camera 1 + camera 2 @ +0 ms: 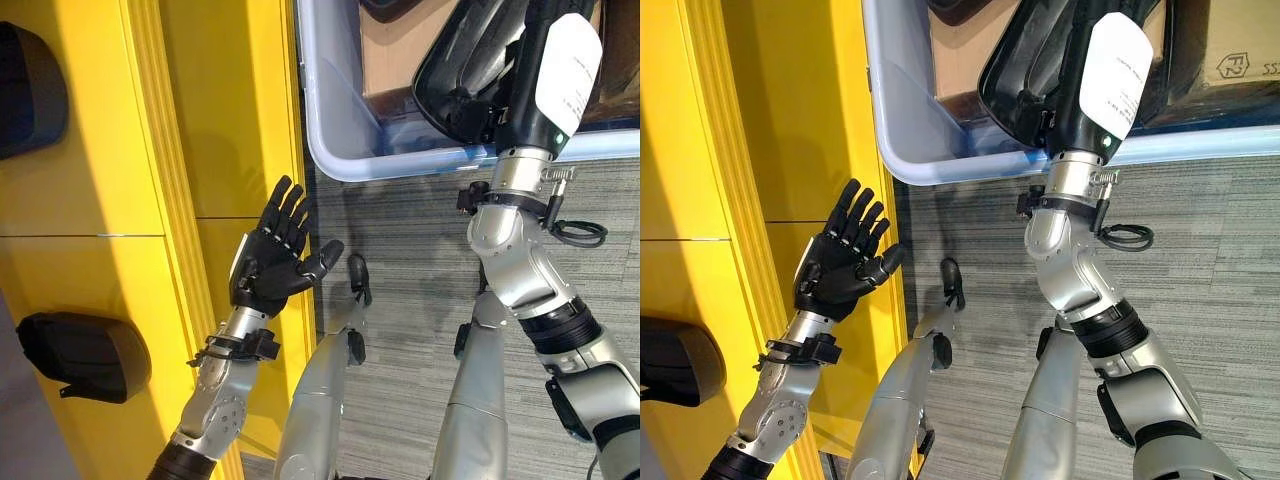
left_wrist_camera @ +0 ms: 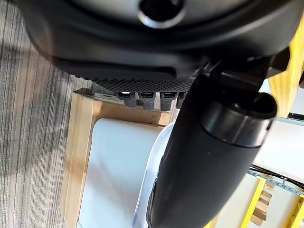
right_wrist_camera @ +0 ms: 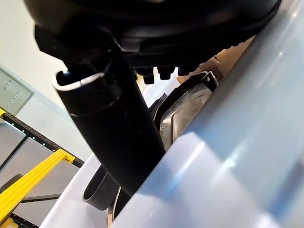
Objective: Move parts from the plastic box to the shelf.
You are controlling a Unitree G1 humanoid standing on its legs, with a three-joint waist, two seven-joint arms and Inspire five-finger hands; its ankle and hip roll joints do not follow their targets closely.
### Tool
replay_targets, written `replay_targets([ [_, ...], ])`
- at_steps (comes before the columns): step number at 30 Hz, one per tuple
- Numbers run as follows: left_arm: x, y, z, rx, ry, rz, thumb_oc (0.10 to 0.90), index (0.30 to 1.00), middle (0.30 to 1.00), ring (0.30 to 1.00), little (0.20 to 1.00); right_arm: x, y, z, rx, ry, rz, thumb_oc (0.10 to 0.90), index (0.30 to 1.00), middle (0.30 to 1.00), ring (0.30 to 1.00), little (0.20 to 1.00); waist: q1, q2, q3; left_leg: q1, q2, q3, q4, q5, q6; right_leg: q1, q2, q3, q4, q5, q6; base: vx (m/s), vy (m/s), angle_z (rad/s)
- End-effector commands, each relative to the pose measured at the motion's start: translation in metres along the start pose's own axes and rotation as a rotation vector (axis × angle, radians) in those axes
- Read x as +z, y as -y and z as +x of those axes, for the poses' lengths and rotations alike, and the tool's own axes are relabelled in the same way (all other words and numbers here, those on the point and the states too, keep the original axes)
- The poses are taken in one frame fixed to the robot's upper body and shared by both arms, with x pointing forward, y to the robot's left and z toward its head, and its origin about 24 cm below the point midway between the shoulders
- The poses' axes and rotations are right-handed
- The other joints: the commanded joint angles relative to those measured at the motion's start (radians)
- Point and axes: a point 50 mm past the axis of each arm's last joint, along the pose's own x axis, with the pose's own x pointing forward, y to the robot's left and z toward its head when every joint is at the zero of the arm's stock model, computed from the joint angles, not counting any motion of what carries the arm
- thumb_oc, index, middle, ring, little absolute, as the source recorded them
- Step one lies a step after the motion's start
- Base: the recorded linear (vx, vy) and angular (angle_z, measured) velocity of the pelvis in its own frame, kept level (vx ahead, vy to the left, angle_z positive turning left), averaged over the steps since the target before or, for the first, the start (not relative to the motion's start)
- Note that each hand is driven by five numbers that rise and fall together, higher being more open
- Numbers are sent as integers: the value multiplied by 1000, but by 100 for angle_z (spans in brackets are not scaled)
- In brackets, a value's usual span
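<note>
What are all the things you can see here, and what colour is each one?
Shelf: one, yellow, on the robot's left.
Parts on the shelf: two, dark grey, one at the far end, one nearer.
Plastic box: one, pale blue, on a cardboard box ahead.
Part in the box: one, black and curved, leaning at the near wall by the right robot hand; more dark parts lie behind it.
Cardboard: brown, inside the box.
Floor: grey carpet.
Left robot hand: one, dark, open, raised beside the shelf, holding nothing.
Right robot hand: one, dark with a white cover, reaching into the box; its fingers are hidden.
</note>
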Motion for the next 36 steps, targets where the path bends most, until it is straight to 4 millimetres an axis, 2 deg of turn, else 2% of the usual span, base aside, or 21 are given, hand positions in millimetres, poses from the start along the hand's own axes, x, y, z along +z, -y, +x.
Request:
replay_targets([
  [1, 28, 24, -1, -120, 176, -50, 900, 1000, 1000, 1000, 1000, 14, 33, 32, -131, 112, -68, 900, 1000, 1000, 1000, 1000, -7, 170, 31, -40, -43, -53, 109, -155, 4, 7, 35, -86, 17, -122, -89, 42, 0, 3],
  [3, 29, 24, -1, -120, 175, -48, 900, 1000, 1000, 1000, 1000, 11, 32, 33, -125, 88, -35, 900, 1000, 1000, 1000, 1000, -4, 169, 31, -45, -43, -54, 111, -156, 6, 2, 35, -87, 17, -122, -90, -22, -15, 5],
  [4, 32, 24, 1, -125, 187, -44, 900, 1000, 1000, 1000, 1000, 14, 33, 36, -128, 98, -13, 900, 1000, 1000, 1000, 1000, -3, 171, 31, -75, -41, -48, 109, -137, 12, -26, 34, -97, 13, -99, -97, -8, -19, 7],
  [8, 29, 25, 0, -130, 172, -44, 900, 1000, 1000, 1000, 1000, 12, 28, 30, -81, 104, 26, 900, 1000, 1000, 1000, 1000, -4, 169, 31, -58, -42, -53, 123, -158, 5, -11, 35, -87, 23, -120, -90, 8, -2, 2],
  [10, 32, 26, 1, -126, 194, -52, 900, 1000, 1000, 1000, 1000, 21, 24, 26, -41, 124, 30, 900, 1000, 1000, 1000, 1000, -6, 172, 31, -84, -42, -43, 120, -137, 10, -38, 34, -93, 16, -96, -96, -15, 44, 1],
  [11, 29, 25, -1, -119, 179, -56, 900, 1000, 1000, 1000, 1000, 17, 19, 20, -24, 101, 27, 900, 1000, 1000, 1000, 1000, -6, 171, 31, -53, -44, -48, 123, -159, 4, -7, 35, -84, 22, -123, -91, -2, 33, 0],
  [14, 28, 25, 0, -114, 177, -60, 900, 1000, 1000, 1000, 1000, 12, 13, 16, -36, 69, 32, 900, 1000, 1000, 1000, 1000, -5, 169, 31, -46, -43, -47, 122, -161, 6, 3, 35, -88, 21, -128, -94, 12, 6, -1],
  [18, 29, 24, 0, -113, 180, -60, 900, 1000, 1000, 1000, 1000, 9, 16, 17, -89, 71, -9, 900, 1000, 1000, 1000, 1000, -6, 165, 31, -31, -44, -50, 113, -158, 7, 19, 36, -95, 20, -129, -95, 0, 0, 0],
  [21, 28, 23, 1, -112, 174, -55, 900, 1000, 1000, 1000, 1000, 0, 26, 30, -181, 32, -77, 900, 1000, 1000, 1000, 1000, -1, 160, 31, -11, -45, -57, 99, -156, 8, 45, 39, -105, 13, -134, -96, -5, -13, 0],
  [23, 32, 21, 3, -114, 188, -48, 900, 1000, 1000, 1000, 1000, -3, 40, 45, -242, 22, -143, 900, 1000, 1000, 1000, 1000, 2, 157, 31, -35, -43, -57, 93, -132, 13, 26, 40, -119, 8, -109, -102, -40, -49, 4],
  [24, 31, 18, 1, -110, 172, -49, 900, 1000, 1000, 1000, 1000, -10, 50, 56, -271, 11, -238, 900, 1000, 1000, 1000, 1000, 7, 152, 31, -5, -47, -72, 99, -154, 6, 58, 41, -116, 18, -135, -95, -58, -54, 5],
  [25, 34, 18, 2, -115, 183, -46, 900, 1000, 1000, 1000, 1000, -8, 56, 61, -287, 23, -264, 900, 1000, 1000, 1000, 1000, 8, 152, 31, -27, -45, -68, 96, -136, 11, 39, 41, -128, 13, -115, -101, 26, -81, 5],
  [26, 32, 16, 0, -122, 166, -42, 900, 1000, 1000, 1000, 1000, -11, 65, 71, -297, 25, -385, 900, 1000, 1000, 1000, 1000, 13, 146, 31, 2, -45, -80, 102, -157, 4, 73, 40, -125, 19, -139, -94, -68, -90, 2],
  [27, 36, 16, 1, -135, 173, -30, 900, 1000, 1000, 1000, 1000, -6, 78, 86, -309, 54, -523, 900, 1000, 1000, 1000, 1000, 20, 143, 31, -18, -42, -80, 101, -137, 8, 61, 40, -142, 14, -119, -98, -27, -103, 2],
  [30, 38, 12, -3, -153, 158, -22, 900, 1000, 1000, 1000, 1000, -8, 96, 108, -264, 66, -815, 900, 1000, 1000, 1000, 1000, 35, 130, 31, -5, -38, -88, 104, -138, 6, 89, 39, -160, 10, -127, -95, -51, -108, 5],
  [33, 39, 9, -7, -168, 150, -8, 900, 1000, 1000, 1000, 1000, -13, 104, 121, -217, 111, -1029, 900, 1000, 1000, 1000, 1000, 42, 121, 31, 5, -35, -94, 106, -139, 5, 111, 36, -179, 4, -128, -91, -42, -100, 8],
  [34, 40, 6, -9, -177, 142, 1, 900, 1000, 1000, 1000, 1000, -21, 109, 126, -198, 102, -1126, 900, 1000, 1000, 1000, 1000, 46, 110, 31, 15, -31, -92, 108, -138, 4, 129, 34, -190, -3, -126, -87, -43, -83, 12],
  [36, 42, 5, -10, -182, 139, 3, 900, 1000, 1000, 1000, 1000, -29, 113, 129, -183, 71, -1170, 900, 1000, 1000, 1000, 1000, 46, 106, 31, 20, -28, -95, 109, -138, 3, 139, 32, -196, -6, -126, -85, -31, -64, 9],
])
